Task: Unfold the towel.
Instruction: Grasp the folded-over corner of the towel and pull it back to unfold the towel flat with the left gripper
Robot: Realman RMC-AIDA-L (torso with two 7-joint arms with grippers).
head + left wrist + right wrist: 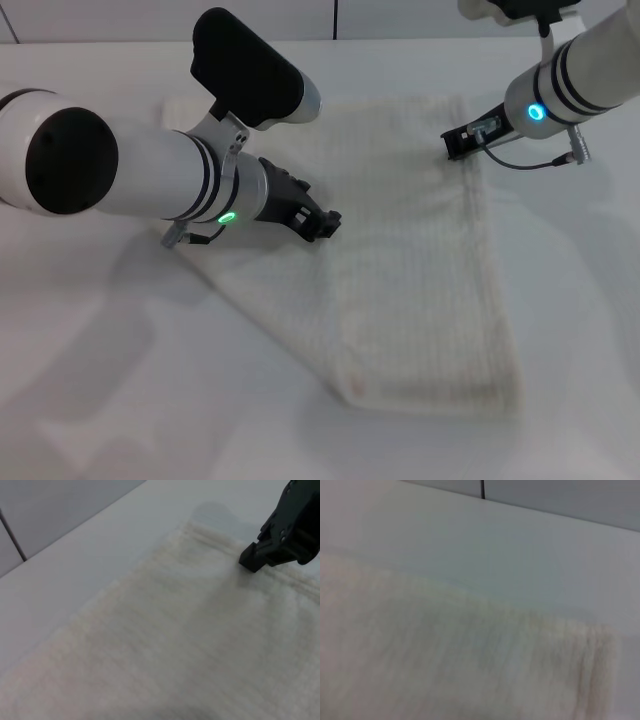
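The towel (pixel 400 260) is a cream-white ribbed cloth lying folded on the white table, its long side running from the far edge toward me. My left gripper (pixel 327 224) hovers low over its left-middle part. At the towel's far right corner, my right gripper (pixel 455 143) has its dark tip down on the cloth beside the hemmed border, and no cloth is visibly raised. The left wrist view shows the towel (pixel 175 645) with the right gripper (pixel 250 560) shut, tip touching near the hem. The towel's folded edge (pixel 470 670) fills the lower part of the right wrist view.
A white tabletop (pixel 110 380) surrounds the towel, with bare surface at the front left and to the right. The table's far edge meets a grey wall (pixel 330 18) just behind the towel. The left arm's thick white forearm (pixel 130 170) covers the towel's left edge.
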